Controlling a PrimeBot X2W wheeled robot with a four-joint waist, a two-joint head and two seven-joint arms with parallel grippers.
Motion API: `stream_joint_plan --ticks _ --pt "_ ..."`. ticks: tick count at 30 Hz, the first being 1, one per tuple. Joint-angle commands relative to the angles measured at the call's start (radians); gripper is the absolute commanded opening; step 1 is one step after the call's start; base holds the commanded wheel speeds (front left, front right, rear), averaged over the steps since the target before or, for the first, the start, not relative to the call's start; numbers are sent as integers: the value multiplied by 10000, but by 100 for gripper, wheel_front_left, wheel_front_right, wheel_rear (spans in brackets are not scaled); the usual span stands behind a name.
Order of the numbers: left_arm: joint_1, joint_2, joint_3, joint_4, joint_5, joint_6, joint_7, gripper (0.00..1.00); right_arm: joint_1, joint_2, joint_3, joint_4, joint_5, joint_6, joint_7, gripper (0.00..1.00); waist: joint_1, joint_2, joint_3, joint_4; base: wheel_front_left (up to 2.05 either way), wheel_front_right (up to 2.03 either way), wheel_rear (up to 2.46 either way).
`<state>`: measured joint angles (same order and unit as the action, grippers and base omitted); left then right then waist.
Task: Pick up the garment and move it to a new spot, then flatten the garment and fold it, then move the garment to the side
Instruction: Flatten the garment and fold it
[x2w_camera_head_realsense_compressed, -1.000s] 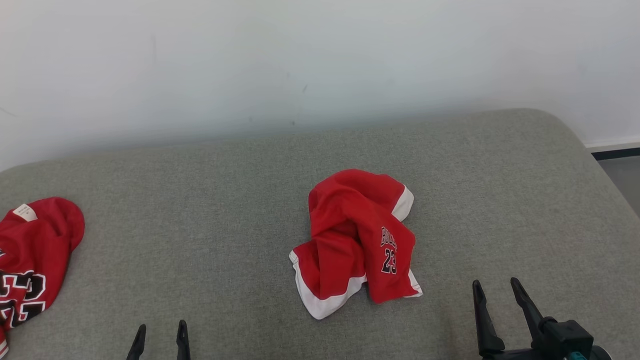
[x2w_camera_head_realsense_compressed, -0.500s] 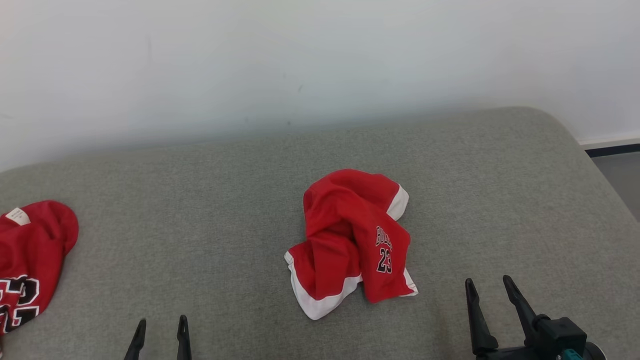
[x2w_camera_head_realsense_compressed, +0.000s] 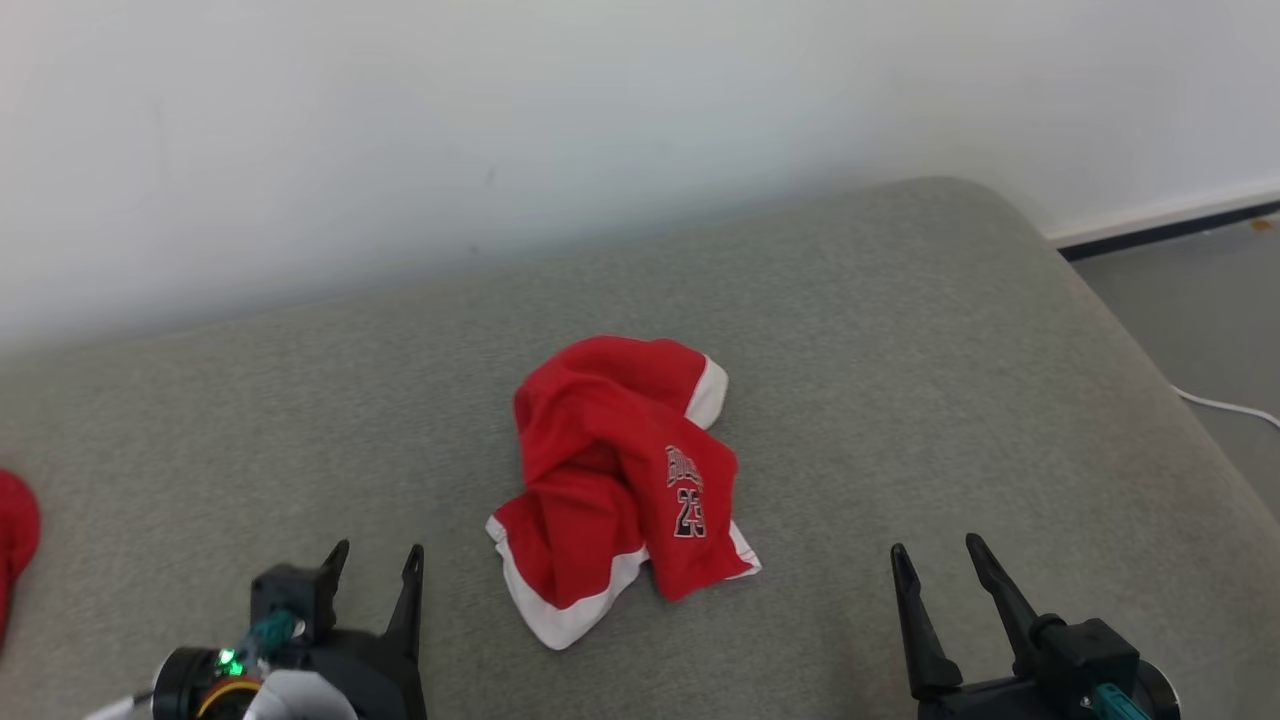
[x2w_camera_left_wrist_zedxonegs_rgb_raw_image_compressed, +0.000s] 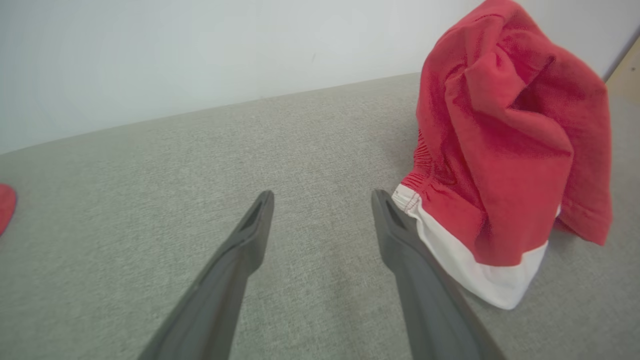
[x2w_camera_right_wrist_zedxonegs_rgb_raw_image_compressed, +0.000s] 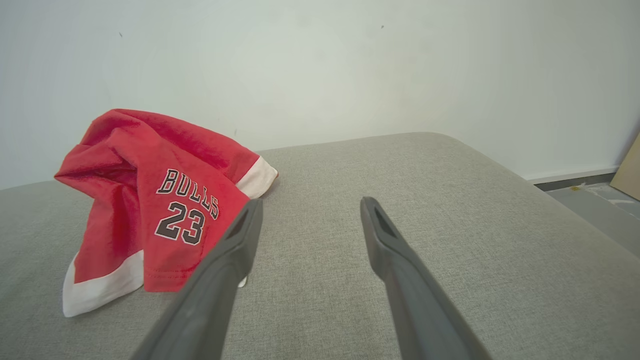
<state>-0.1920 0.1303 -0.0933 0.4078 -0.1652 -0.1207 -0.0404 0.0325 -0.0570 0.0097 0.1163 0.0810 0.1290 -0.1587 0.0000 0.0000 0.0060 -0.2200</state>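
Jaws on the left gripper and right gripper are gaping wide, gripping nothing. The crumpled red garment is lying on the grey cushion between them, farther back

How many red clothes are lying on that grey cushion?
2: a crumpled garment in the middle, and a red sliver at the head view's left edge, mostly cut off.

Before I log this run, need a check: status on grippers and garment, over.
Left gripper open, empty, near garment's white hem. Right gripper open, empty, farther off. Garment crumpled mid-cushion, untouched. Other red cloth far left, well apart.
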Motion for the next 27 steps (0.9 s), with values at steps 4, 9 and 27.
stream_joint_plan --ticks 4,9,27 --pt "-985 257 -415 798 -507 -91 1008 100 -152 -18 189 -28 134 34 2 100 0 0 349 -1018 0 0 0" --pt "-1644 391 -839 1470 -1201 -88 2042 100 -144 -25 154 -5 200 34 26 100 0 0 541 -1560 0 0 0" --pt "-3028 729 -1482 2821 -1760 35 3117 0 -445 20 402 99 406 34 -194 100 0 0 1086 -2065 0 0 0"
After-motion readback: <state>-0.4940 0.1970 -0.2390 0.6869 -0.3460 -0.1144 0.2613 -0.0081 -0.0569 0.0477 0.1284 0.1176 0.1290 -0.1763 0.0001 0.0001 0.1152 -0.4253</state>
